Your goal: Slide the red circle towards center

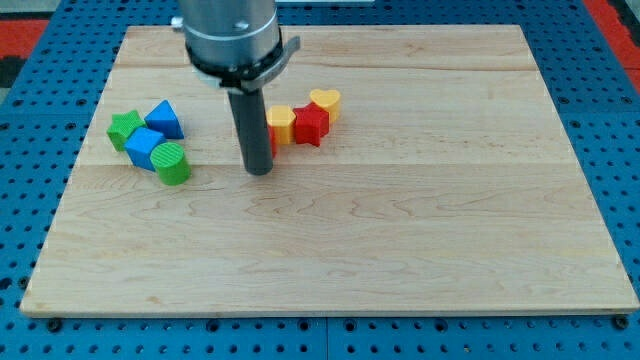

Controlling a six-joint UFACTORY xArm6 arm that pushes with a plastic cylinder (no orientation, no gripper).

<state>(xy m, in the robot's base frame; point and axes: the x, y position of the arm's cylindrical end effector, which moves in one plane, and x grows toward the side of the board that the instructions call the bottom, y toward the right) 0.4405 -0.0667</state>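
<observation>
My tip (259,170) rests on the wooden board (400,230), left of centre. Just right of the rod, a sliver of a red block (273,143) shows at the rod's edge; most of it is hidden, so I cannot make out its shape. It touches a yellow block (281,122). A red star (311,124) sits right of the yellow block, and a yellow heart (325,100) lies above and to the right of the star. The tip is below and to the left of this group.
A second cluster lies at the view's left: a green star (124,128), a blue triangle (164,118), a blue block (145,148) and a green cylinder (172,163). A blue pegboard (620,150) surrounds the board.
</observation>
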